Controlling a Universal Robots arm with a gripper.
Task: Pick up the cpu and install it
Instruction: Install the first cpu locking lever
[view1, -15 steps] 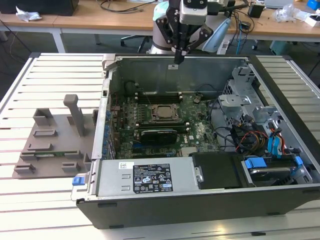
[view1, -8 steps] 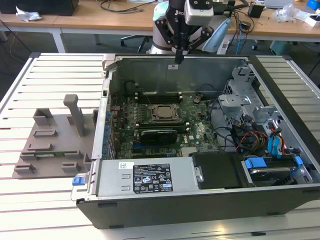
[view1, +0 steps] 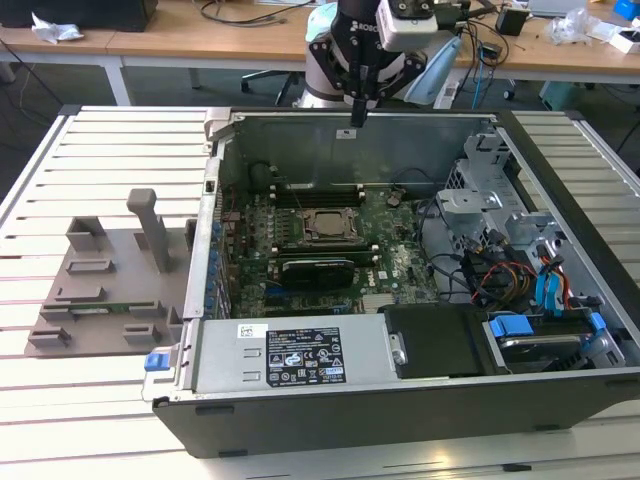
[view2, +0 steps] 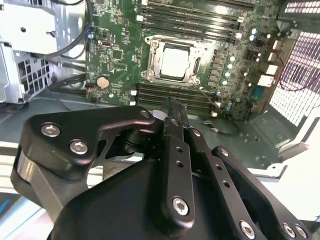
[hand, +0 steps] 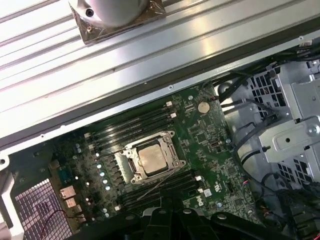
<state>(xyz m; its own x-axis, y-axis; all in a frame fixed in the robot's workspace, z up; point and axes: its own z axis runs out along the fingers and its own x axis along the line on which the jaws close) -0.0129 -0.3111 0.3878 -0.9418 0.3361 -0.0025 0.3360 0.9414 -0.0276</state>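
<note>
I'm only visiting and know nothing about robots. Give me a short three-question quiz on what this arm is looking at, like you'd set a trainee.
1. True or false: the gripper is holding the cpu.
2. Where does the grey plastic fixture lie relative to the open computer case? A) inside it; B) on the slatted table, to the exterior view's left of it; C) on top of it.
3. Fill in: the round coin cell battery sits on the green ____.

Key:
1. False: the cpu lies in its socket, and the gripper is above the open case.
2. B.
3. Motherboard.
</note>
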